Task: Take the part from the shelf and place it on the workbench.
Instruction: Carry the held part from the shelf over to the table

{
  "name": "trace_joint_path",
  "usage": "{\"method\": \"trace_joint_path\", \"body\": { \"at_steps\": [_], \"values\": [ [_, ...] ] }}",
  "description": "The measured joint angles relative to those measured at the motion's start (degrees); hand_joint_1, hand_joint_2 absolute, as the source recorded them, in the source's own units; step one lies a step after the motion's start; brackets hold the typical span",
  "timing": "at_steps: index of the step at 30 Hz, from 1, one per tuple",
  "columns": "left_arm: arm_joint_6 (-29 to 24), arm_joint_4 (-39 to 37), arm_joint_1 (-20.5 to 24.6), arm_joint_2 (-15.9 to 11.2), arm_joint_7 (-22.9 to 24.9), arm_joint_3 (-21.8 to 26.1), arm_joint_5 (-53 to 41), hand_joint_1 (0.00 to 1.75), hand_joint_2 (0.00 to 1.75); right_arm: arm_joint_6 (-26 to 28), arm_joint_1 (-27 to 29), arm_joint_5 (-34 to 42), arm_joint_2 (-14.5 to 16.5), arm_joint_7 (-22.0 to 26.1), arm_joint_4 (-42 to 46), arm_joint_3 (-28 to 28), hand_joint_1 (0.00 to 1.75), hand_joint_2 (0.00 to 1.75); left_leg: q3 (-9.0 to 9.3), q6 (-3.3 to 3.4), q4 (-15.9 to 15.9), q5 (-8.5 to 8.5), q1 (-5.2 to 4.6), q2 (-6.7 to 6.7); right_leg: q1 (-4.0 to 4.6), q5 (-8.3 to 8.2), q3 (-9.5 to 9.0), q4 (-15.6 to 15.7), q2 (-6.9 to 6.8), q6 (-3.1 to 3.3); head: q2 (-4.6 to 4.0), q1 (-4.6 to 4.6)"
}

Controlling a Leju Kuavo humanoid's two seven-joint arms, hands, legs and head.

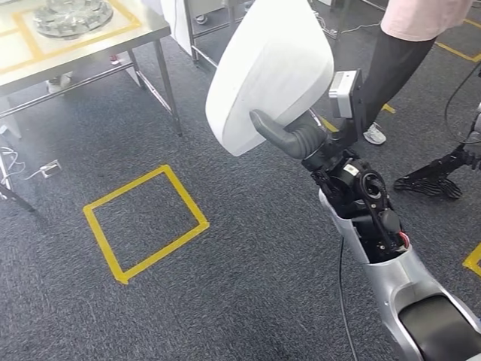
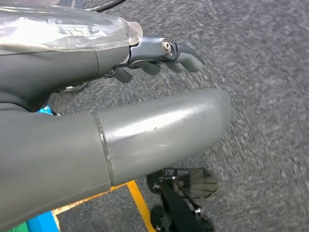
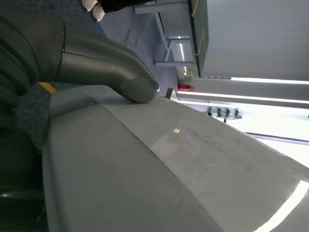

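Item: large white rounded plastic part (image 1: 267, 71), gripped in your right hand (image 1: 294, 139), thumb across its face, carried above carpet; left hand (image 2: 160, 53) empty, fingers apart; keep it level toward the steel counter (image 1: 85, 47).

part (image 1: 267, 71): white, smooth, matt shell, plastic by its look
right hand (image 1: 304, 139): dark grey thumb, smooth with a dull sheen; ribbed at its base
right arm (image 1: 391, 282): silver, glossy casing, with bare black parts near the wrist
left hand (image 2: 146, 130): grey thumb, smooth, semi-gloss, finely scuffed
workbench (image 1: 144, 30): brushed metal top and legs, faintly shiny
floor (image 1: 238, 248): dark grey carpet, rough and matt
tape square (image 1: 144, 222): yellow, smooth
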State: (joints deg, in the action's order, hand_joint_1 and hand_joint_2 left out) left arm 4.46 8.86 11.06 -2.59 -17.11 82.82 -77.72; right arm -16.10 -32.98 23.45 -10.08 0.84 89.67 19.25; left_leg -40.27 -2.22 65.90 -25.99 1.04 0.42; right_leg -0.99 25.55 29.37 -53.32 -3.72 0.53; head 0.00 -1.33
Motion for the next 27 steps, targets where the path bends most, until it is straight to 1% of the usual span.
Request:
{"method": "trace_joint_path", "body": {
  "at_steps": [1, 2, 3, 4, 5, 6, 7, 8, 9, 10, 11, 12, 13, 14, 15, 16, 17, 18, 19, 20, 21, 22, 23, 24, 25, 26, 27],
  "values": [
    [0.0, 0.0, 0.0, 0.0, 0.0, 0.0, 0.0, 0.0, 0.0, 0.0, 0.0, 0.0, 0.0, 0.0, 0.0, 0.0, 1.75, 1.75, 2.42, 0.04, -4.6, 1.67, -0.07, 1.38, 0.1, 0.21, -0.11, -0.1, -0.67, -0.25, 0.0, 0.16],
    [0.0, 0.0, 0.1, -0.1, 0.0, 0.0, 0.0, 0.0, 0.0, 0.0, -0.1, 0.0, 0.0, 0.0, 0.0, 0.0, 1.75, 1.75, 4.42, 0.31, -8.3, 2.93, -0.2, 2.45, 0.28, 0.43, -0.17, -0.2, -1.23, -0.56, 0.0, 0.3],
    [0.0, 0.0, 0.2, -0.1, 0.0, 0.0, 0.0, 0.0, 0.0, 0.0, -0.2, 0.0, 0.0, 0.0, 0.0, 0.0, 1.75, 1.75, 5.6, 0.7, -10.6, 3.48, -0.35, 3.18, 0.52, 0.64, -0.26, -0.3, -1.71, -0.86, 0.0, 0.26],
    [0.0, 0.0, 0.2, -0.1, 0.0, 0.0, 0.0, 0.0, 0.0, 0.0, -0.2, 0.0, 0.0, 0.0, 0.0, 0.0, 1.75, 1.75, 5.94, 1.14, -11.4, 3.45, -0.52, 3.33, 0.74, 0.8, -0.35, -0.4, -2.17, -1.13, 0.0, 0.12],
    [0.0, 0.0, 0.2, -0.1, 0.0, 0.0, 0.0, 0.0, 0.0, 0.0, -0.3, 0.0, 0.0, 0.0, 0.0, 0.0, 1.75, 1.75, 5.87, 1.64, -11.4, 3.47, -0.61, 2.56, 0.84, 0.93, -0.48, -0.4, -2.64, -1.36, 0.0, -0.1],
    [0.0, 0.0, 0.1, -0.1, 0.0, 0.0, 0.0, 0.0, 0.0, 0.0, -0.3, 0.0, 0.0, 0.0, 0.1, 0.0, 1.75, 1.75, 5.88, 2.07, -11.4, 3.45, -0.51, 1.9, 0.76, 1.16, -0.64, -0.4, -2.81, -1.66, 0.0, -0.34],
    [0.0, 0.0, 0.1, -0.1, 0.0, 0.0, 0.0, 0.0, 0.0, 0.0, -0.3, -0.1, 0.0, 0.1, 0.1, 0.0, 1.75, 1.75, 5.95, 2.42, -11.5, 3.48, -0.41, 1.33, 0.59, 1.71, -0.54, -0.9, -2.14, -1.95, 0.0, -0.47],
    [0.0, 0.0, 0.1, 0.0, 0.0, 0.0, 0.0, 0.0, 0.0, 0.0, -0.3, -0.1, 0.0, 0.2, 0.1, 0.0, 1.75, 1.75, 6.02, 2.82, -11.6, 3.55, -0.27, 0.73, 0.42, 2.84, 0.04, -2.4, -0.85, -2.2, 0.0, -0.63],
    [0.0, 0.0, 0.2, -0.1, 0.0, 0.0, -0.1, 0.0, 0.0, 0.0, -0.3, -0.2, 0.0, 0.3, 0.0, -0.1, 1.75, 1.75, 6.1, 3.14, -11.7, 3.62, -0.14, 0.14, 0.28, 4.5, 1.25, -5.1, 0.78, -2.4, 0.0, -0.9],
    [0.0, 0.0, 0.3, 0.0, 0.0, 0.0, -0.1, 0.0, 0.0, 0.0, -0.3, -0.2, 0.0, 0.4, 0.0, -0.1, 1.75, 1.75, 6.09, 3.35, -11.6, 3.63, -0.17, -0.49, 0.25, 6.53, 3.12, -9.2, 2.29, -2.47, 0.0, -1.27],
    [0.0, 0.0, 0.3, 0.0, 0.1, 0.0, -0.1, 0.0, 0.0, 0.0, -0.2, -0.2, 0.0, 0.4, 0.0, -0.1, 1.75, 1.75, 6.08, 3.52, -11.6, 3.64, -0.23, -1.19, 0.26, 8.4, 5.26, -13.8, 3.08, -2.51, 0.0, -1.64],
    [0.0, 0.0, 0.3, 0.0, 0.1, 0.0, -0.2, 0.0, 0.0, 0.0, 0.0, -0.2, -0.1, 0.4, -0.1, -0.1, 1.75, 1.75, 6.09, 3.58, -11.6, 3.64, -0.31, -1.95, 0.29, 9.44, 7.06, -17.3, 3.39, -2.5, 0.0, -1.91],
    [0.0, 0.0, 0.3, 0.0, 0.1, 0.0, -0.2, 0.0, 0.0, 0.0, 0.1, -0.2, -0.1, 0.5, -0.2, -0.1, 1.75, 1.75, 6.11, 3.61, -11.6, 3.64, -0.39, -2.77, 0.32, 9.41, 8.09, -19.0, 3.54, -2.43, 0.0, -2.11],
    [0.0, 0.0, 0.3, 0.0, 0.2, 0.0, -0.3, 0.0, 0.0, 0.0, 0.1, -0.2, -0.1, 0.5, -0.2, -0.1, 1.75, 1.75, 6.15, 3.61, -11.5, 3.64, -0.44, -3.6, 0.33, 8.08, 7.96, -18.2, 3.65, -2.26, 0.0, -2.25],
    [0.0, 0.0, 0.4, 0.1, 0.3, 0.0, -0.4, 0.0, 0.0, 0.0, 0.1, -0.2, -0.1, 0.6, -0.3, -0.1, 1.75, 1.75, 6.21, 3.58, -11.5, 3.63, -0.46, -4.43, 0.35, 5.83, 6.78, -15.0, 4.03, -2.01, 0.0, -2.4],
    [0.0, 0.0, 0.4, 0.1, 0.3, 0.0, -0.4, 0.0, 0.0, -0.1, 0.0, -0.2, -0.1, 0.7, -0.3, -0.1, 1.75, 1.75, 6.25, 3.54, -11.4, 3.61, -0.45, -5.21, 0.35, 3.33, 5.08, -10.8, 5.16, -1.71, 0.0, -2.6],
    [0.0, 0.0, 0.4, 0.2, 0.4, 0.0, -0.4, 0.0, 0.0, -0.2, 0.0, -0.2, -0.1, 0.7, -0.3, -0.1, 1.75, 1.75, 6.17, 3.41, -11.3, 3.62, -0.5, -5.98, 0.25, 1.45, 3.46, -6.8, 6.8, -1.39, 0.0, -2.67],
    [0.0, 0.0, 0.5, 0.2, 0.5, 0.0, -0.4, 0.0, 0.0, -0.4, -0.1, -0.3, -0.1, 0.8, -0.4, -0.1, 1.75, 1.75, 5.95, 3.2, -11.2, 3.68, -0.45, -6.7, 0.18, 0.46, 2.22, -3.7, 8.16, -1.18, 0.0, -2.72],
    [0.0, 0.0, 0.5, 0.3, 0.6, 0.0, -0.4, 0.0, 0.0, -0.5, -0.1, -0.3, -0.1, 0.9, -0.4, -0.1, 1.75, 1.75, 5.64, 2.88, -11.2, 3.82, -0.35, -7.4, 0.17, 0.2, 1.49, -2.1, 9.08, -1.03, 0.0, -2.71],
    [0.0, 0.0, 0.5, 0.3, 0.6, 0.0, -0.4, 0.0, 0.0, -0.7, -0.2, -0.3, -0.1, 0.9, -0.5, -0.1, 1.75, 1.75, 5.31, 2.45, -11.2, 4.06, -0.22, -8.18, 0.19, 0.41, 1.17, -1.6, 9.07, -0.92, 0.0, -2.65],
    [-0.1, 0.0, 0.5, 0.2, 0.7, 0.0, -0.4, 0.0, 0.0, -0.8, -0.2, -0.5, -0.1, 1.1, -0.6, -0.1, 1.75, 1.75, 5.11, 2.02, -11.4, 4.29, -0.15, -8.88, 0.14, 0.42, 0.87, -1.3, 8.28, -0.76, 0.0, -2.67],
    [-0.1, 0.0, 0.3, 0.2, 0.7, 0.0, -0.4, 0.0, 0.0, -0.8, -0.3, -0.6, 0.0, 1.2, -0.7, 0.0, 1.75, 1.75, 4.91, 1.66, -11.3, 4.27, -0.16, -8.51, 0.05, 0.24, 0.58, -1.0, 7.45, -0.5, 0.0, -2.63],
    [-0.1, 0.0, 0.3, 0.2, 0.7, 0.0, -0.4, 0.0, 0.0, -0.9, -0.4, -0.8, 0.0, 1.4, -0.8, 0.0, 1.75, 1.75, 4.4, 1.33, -10.4, 3.68, -0.29, -7.13, -0.07, 0.06, 0.36, -0.7, 6.57, -0.2, 0.0, -2.37],
    [-0.1, 0.0, 0.3, 0.2, 0.7, 0.0, -0.4, 0.0, 0.0, -0.9, -0.5, -1.0, 0.0, 1.5, -0.9, 0.0, 1.75, 1.75, 3.35, 1.08, -8.3, 2.45, -0.42, -5.16, -0.19, -0.11, 0.16, -0.4, 5.67, 0.06, 0.0, -2.05],
    [-0.2, 0.0, 0.4, 0.2, 0.7, 0.0, -0.4, 0.0, 0.0, -1.0, -0.6, -1.1, 0.0, 1.6, -1.0, 0.0, 1.75, 1.75, 1.62, 0.85, -4.8, 0.64, -0.4, -2.94, -0.12, -0.18, 0.07, -0.2, 4.76, 0.2, 0.0, -1.7],
    [-0.2, 0.0, 0.5, 0.1, 0.7, 0.0, -0.4, 0.0, 0.0, -1.0, -0.7, -1.1, 0.0, 1.7, -1.1, 0.0, 1.75, 1.75, -0.52, 0.59, -0.5, -1.25, -0.35, -1.58, -0.06, -0.17, 0.09, -0.2, 3.87, 0.3, 0.0, -1.33],
    [-0.2, 0.0, 0.6, 0.2, 0.7, 0.0, -0.4, 0.0, 0.0, -1.0, -0.6, -1.1, 0.0, 1.6, -1.2, 0.0, 1.75, 1.75, -2.45, 0.4, 3.3, -2.6, -0.21, -1.03, -0.03, -0.14, 0.11, -0.2, 2.99, 0.31, 0.0, -1.04]
  ]
}}
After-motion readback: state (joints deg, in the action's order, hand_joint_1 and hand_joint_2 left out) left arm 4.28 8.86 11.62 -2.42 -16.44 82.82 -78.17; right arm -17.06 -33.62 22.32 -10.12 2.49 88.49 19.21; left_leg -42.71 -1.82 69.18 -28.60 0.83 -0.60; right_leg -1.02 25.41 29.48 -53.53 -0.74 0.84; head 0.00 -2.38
